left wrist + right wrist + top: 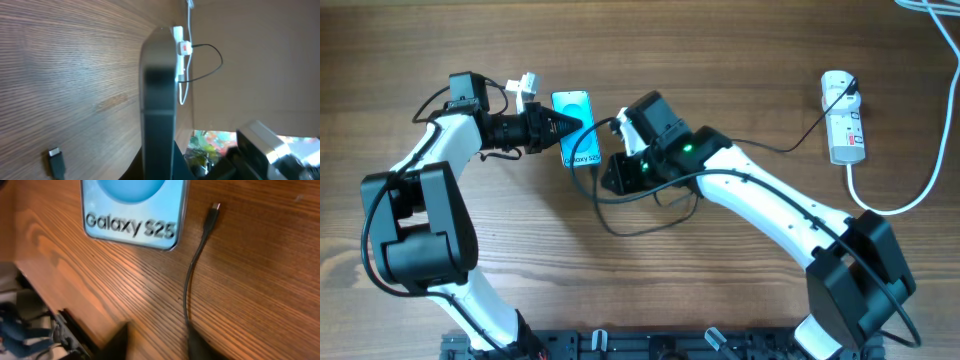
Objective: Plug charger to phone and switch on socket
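Note:
The phone is held above the table with its turquoise screen up; its "Galaxy S25" end shows in the right wrist view. My left gripper is shut on the phone's left edge; in the left wrist view the phone stands edge-on between the jaws. The charger cable runs from the socket to my right gripper. Its metal-tipped connector lies on the wood just beside the phone's end, unplugged. My right gripper is open, the cable passing by its right finger.
The socket's thick white cord curves along the right edge of the table. Slack black cable loops on the wood under my right arm. The socket also shows far off in the left wrist view, and the connector lies low left there.

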`<state>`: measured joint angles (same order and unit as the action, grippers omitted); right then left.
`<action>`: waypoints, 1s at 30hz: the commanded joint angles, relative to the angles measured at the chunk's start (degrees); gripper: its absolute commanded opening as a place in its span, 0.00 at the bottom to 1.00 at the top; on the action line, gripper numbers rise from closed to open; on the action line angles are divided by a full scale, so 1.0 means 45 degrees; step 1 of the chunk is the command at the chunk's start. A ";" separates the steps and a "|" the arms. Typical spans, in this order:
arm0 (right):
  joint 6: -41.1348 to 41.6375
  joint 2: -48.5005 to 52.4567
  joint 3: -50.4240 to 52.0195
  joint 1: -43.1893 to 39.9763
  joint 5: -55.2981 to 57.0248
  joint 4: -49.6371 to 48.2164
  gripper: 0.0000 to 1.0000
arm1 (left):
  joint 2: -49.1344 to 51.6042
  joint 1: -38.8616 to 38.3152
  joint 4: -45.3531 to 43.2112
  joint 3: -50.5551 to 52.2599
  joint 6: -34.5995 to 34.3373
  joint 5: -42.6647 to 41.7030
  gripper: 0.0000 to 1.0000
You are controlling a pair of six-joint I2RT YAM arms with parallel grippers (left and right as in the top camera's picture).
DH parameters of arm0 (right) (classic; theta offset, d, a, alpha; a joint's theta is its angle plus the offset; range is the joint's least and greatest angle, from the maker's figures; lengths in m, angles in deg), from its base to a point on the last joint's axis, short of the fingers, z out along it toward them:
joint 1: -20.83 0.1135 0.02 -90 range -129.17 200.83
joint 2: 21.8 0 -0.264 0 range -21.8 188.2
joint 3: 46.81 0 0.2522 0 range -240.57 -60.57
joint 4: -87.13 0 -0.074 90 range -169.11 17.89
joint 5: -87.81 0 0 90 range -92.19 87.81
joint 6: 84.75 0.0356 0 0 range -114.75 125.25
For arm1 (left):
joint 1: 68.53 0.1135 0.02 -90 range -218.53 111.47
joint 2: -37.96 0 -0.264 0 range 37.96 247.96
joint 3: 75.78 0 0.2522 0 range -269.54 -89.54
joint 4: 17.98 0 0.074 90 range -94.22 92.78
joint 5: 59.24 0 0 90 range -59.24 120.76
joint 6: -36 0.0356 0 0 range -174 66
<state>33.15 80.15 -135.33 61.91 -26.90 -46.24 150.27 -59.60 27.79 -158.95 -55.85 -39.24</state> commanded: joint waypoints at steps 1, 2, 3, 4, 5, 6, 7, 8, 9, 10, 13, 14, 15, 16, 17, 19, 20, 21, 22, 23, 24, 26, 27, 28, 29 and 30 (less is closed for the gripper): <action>0.0228 -0.0015 0.0024 0.0923 0.2011 0.0005 0.51 | -0.0005 0.0374 -0.0126 0.0039 -0.1477 0.2055 0.04; 0.0379 -0.0015 0.0024 0.1171 0.2744 -0.0005 0.51 | -0.0005 0.0529 -0.0112 0.0039 -0.1851 0.2540 0.04; 0.0505 0.0019 0.0024 0.1511 0.3881 -0.0015 0.51 | -0.0005 0.0699 -0.0034 0.0039 -0.2186 0.3021 0.04; 0.0505 0.0083 0.0024 0.1797 0.4619 -0.0112 0.50 | -0.0005 0.0840 0.0083 0.0039 -0.2433 0.3415 0.04; 0.0510 0.0257 0.0024 0.2118 0.5241 -0.0277 0.49 | -0.0005 0.0957 0.0189 0.0044 -0.2472 0.3643 0.04; 0.0510 0.0471 0.0024 0.2302 0.5498 -0.0437 0.49 | -0.0005 0.0986 0.0238 0.0044 -0.2599 0.3803 0.04; 0.0554 0.0840 0.0024 0.2521 0.5605 -0.0690 0.48 | -0.0005 0.0986 0.0272 0.0044 -0.2827 0.4061 0.04; 0.0743 0.1219 0.0024 0.2671 0.5586 -0.0889 0.47 | -0.0005 0.0967 0.0277 0.0044 -0.2958 0.4240 0.04; 0.0845 0.1603 0.0024 0.2803 0.5591 -0.1117 0.46 | -0.0005 0.0952 0.0282 0.0044 -0.3036 0.4391 0.04; 0.0826 0.2098 0.0024 0.2958 0.5595 -0.1409 0.43 | -0.0005 0.0957 0.0282 0.0044 -0.3036 0.4391 0.04; 0.0792 0.3041 0.0024 0.3123 0.5722 -0.1846 0.41 | -0.0005 0.0957 0.0282 0.0044 -0.3036 0.4391 0.04; 0.0787 0.3211 0.0024 0.3118 0.5872 -0.1855 0.40 | -0.0005 0.0957 0.0282 0.0044 -0.3036 0.4391 0.04; 0.0792 0.3381 0.0024 0.3118 0.5882 -0.1812 0.36 | -0.0005 0.0957 0.0277 0.0044 -0.3036 0.4391 0.04; 0.0801 0.3502 0.0024 0.3118 0.5863 -0.1715 0.27 | -0.0005 0.0957 0.0277 0.0044 -0.3036 0.4391 0.04; 0.0865 0.3517 0.0019 0.3118 0.5770 -0.1394 0.16 | -0.0005 0.0957 0.0277 0.0044 -0.3036 0.4391 0.04; 0.1243 0.3463 -0.0029 0.3113 0.5105 -0.0491 0.04 | -0.0005 0.0957 0.0277 0.0044 -0.3036 0.4391 0.04; 0.1263 0.3463 -0.0063 0.3065 0.4527 0.0044 0.04 | -0.0005 0.0957 0.0277 0.0039 -0.3036 0.4391 0.04; 0.1273 0.3463 -0.0175 0.2968 0.3682 0.1035 0.04 | -0.0005 0.0957 0.0277 0.0044 -0.3036 0.4391 0.04; 0.1273 0.3463 -0.0257 0.2866 0.3143 0.1836 0.04 | -0.0005 0.0957 0.0277 0.0044 -0.3036 0.4391 0.04; 0.1137 0.3458 -0.0384 0.2686 0.2613 0.3011 0.04 | -0.0005 0.0957 0.0277 0.0044 -0.3036 0.4391 0.04; 0.0899 0.3463 -0.0461 0.2399 0.2467 0.4362 0.04 | -0.0005 0.0957 0.0282 0.0044 -0.3036 0.4386 0.04; 0.0355 0.3463 -0.0452 0.1899 0.2526 0.5605 0.04 | -0.0005 0.0957 0.0277 0.0044 -0.3036 0.4386 0.04; 0.0010 0.3463 -0.0447 0.1583 0.2511 0.5552 0.05 | -0.0005 0.0957 0.0277 0.0039 -0.3036 0.4386 0.04; 0.0029 0.3463 -0.0452 0.1384 0.2390 0.5348 0.10 | -0.0005 0.0957 0.0282 0.0044 -0.3036 0.4386 0.04; 0.0034 0.3463 -0.0457 0.1282 0.2215 0.5231 0.18 | -0.0005 0.0957 0.0301 0.0044 -0.3036 0.4386 0.04; 0.0078 0.3463 -0.0461 0.1146 0.2127 0.5119 0.31 | -0.0005 0.0957 0.0316 0.0044 -0.3036 0.4386 0.04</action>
<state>34.57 95.04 -137.21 68.20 -14.90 -22.44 150.27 -55.18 29.19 -158.90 -69.40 -18.34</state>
